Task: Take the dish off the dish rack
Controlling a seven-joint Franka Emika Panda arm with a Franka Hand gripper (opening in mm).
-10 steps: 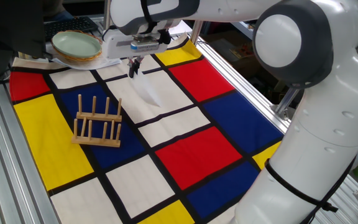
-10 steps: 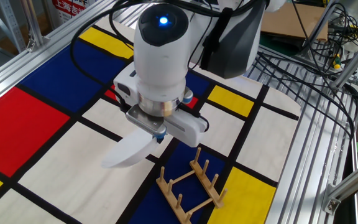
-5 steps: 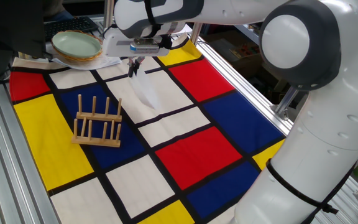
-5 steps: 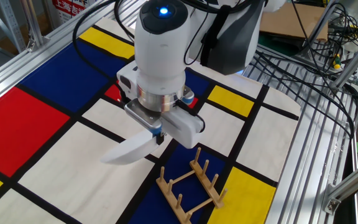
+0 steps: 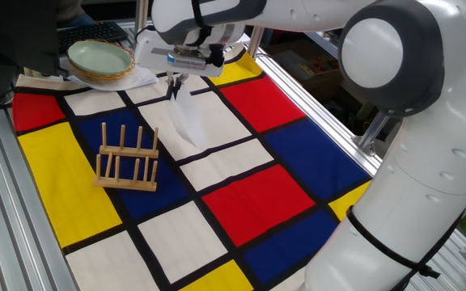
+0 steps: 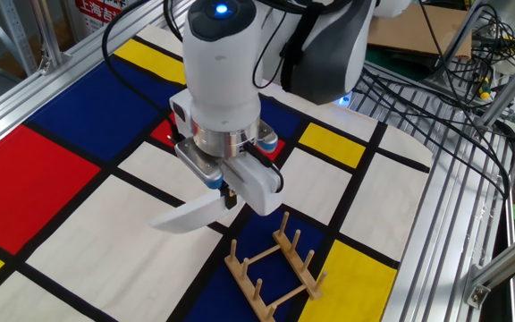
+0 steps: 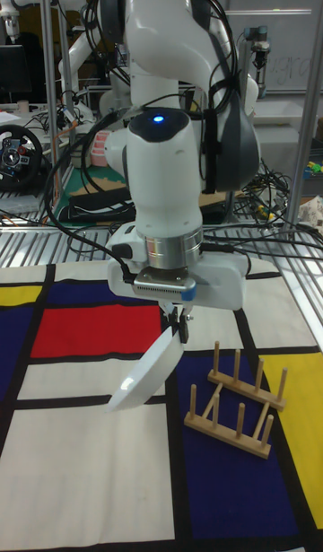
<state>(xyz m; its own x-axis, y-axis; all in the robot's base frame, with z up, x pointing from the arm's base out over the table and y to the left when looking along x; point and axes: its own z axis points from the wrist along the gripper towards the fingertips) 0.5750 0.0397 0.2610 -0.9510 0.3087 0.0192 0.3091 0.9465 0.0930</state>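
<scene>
The gripper's [image 7: 182, 326] fingertips are plainly seen below the wrist flange. The jaws are closed on the upper rim of the dish [image 7: 144, 371], a glossy white oval plate hung tilted below them, clear of the chequered cloth [image 6: 52, 170]. The dish rack [image 7: 235, 399], light wood with upright dowel pegs, is set beside the jaws, apart from the dish.

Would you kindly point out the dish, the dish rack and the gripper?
dish [image 7: 144, 372], tall fixed view, middle of its tilted face.
dish rack [image 5: 126, 173], one fixed view, front base rail.
gripper [image 6: 230, 198], the other fixed view, fingertips at the dish's rim.
</scene>
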